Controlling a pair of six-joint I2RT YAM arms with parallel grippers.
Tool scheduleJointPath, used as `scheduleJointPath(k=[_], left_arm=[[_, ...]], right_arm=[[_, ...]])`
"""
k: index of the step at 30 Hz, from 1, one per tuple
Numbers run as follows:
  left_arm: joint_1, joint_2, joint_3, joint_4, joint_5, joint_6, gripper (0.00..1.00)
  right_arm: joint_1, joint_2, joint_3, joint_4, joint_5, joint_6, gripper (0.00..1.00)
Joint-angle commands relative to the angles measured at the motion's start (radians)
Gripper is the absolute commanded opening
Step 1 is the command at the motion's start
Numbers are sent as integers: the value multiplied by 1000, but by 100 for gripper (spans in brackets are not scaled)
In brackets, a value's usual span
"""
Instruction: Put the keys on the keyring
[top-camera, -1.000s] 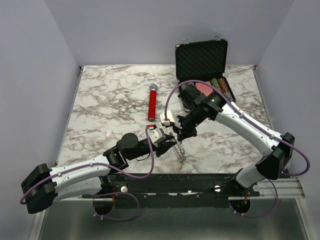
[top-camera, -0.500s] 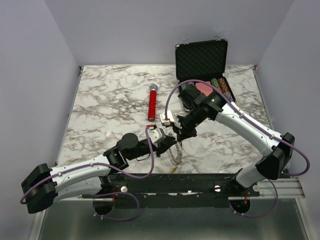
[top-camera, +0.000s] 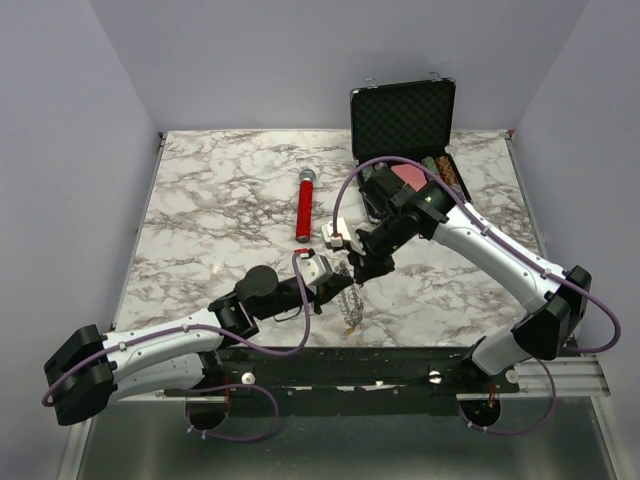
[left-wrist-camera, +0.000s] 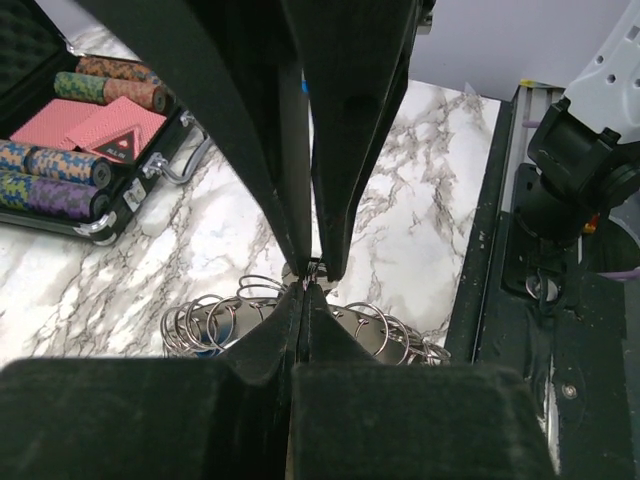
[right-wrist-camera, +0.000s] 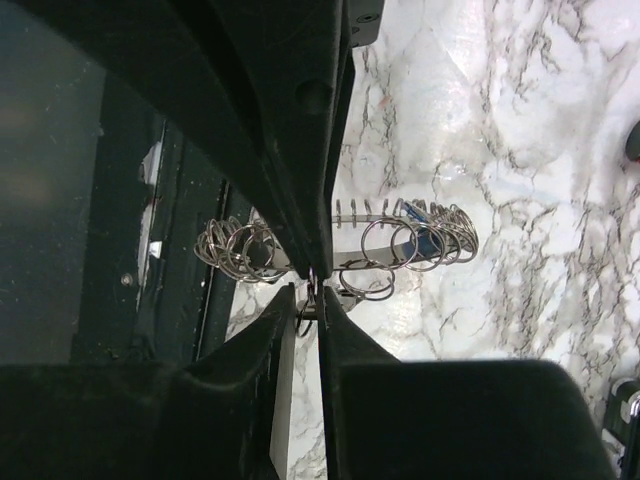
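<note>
Though partly hidden by fingers, keyring (top-camera: 348, 303): shows as a bundle of thin wire loops at the near-centre of the bench (top-camera: 220, 200), close to the near edge, right where the two pincers meet; cannot tell whether hanging or resting on the marble.
Left pincer (left-wrist-camera: 303, 295): reaches in from the left; fingers pressed flat together with no gap; nips a sliver of the keyring's metal at the very tips, with loops fanned out just beyond.
Right pincer (right-wrist-camera: 308, 300): comes in from the far right onto the same spot; narrowly parted, with light showing through a thin slit between the fingers; has a small bit of metal at the mouth of the slit; cannot tell whether touching it.
Pincers to each other: tip to tip, almost touching, over the keyring.
Blue key head (right-wrist-camera: 420, 212): sits among the loops toward one end of the bundle; other keys too small to pick out.
Microphone (top-camera: 304, 207): red-handled, lies on the bench on the far side of the keyring, well apart from it.
Case (top-camera: 403, 120): stands open at the far right, lid upright; holds rows of poker chips (left-wrist-camera: 60, 170) and red cards (left-wrist-camera: 95, 125).
</note>
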Motion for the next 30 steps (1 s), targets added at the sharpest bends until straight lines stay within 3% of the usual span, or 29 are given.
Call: scheduleJointPath(k=[1,6,9,17,30], left_arm=[[-4,-56,-59,111,-26,-51,0],[-4,-134,-160,295,-51,-117,0],[-4,-142,-202,425,-57,-154,0],[-4,-39,-219,708,-40,-229,0],[-4,11,-203,757,-27,-253,0]], right_arm=[[-43,-58,-6,19,-156,25,30],[-188,-127,-69,39,-393,2,48],[-228,-171,-130,104,-507,29,50],[-232,-182,-227,324,-605,192,49],[-234,-206,-299,490,-624,382,38]])
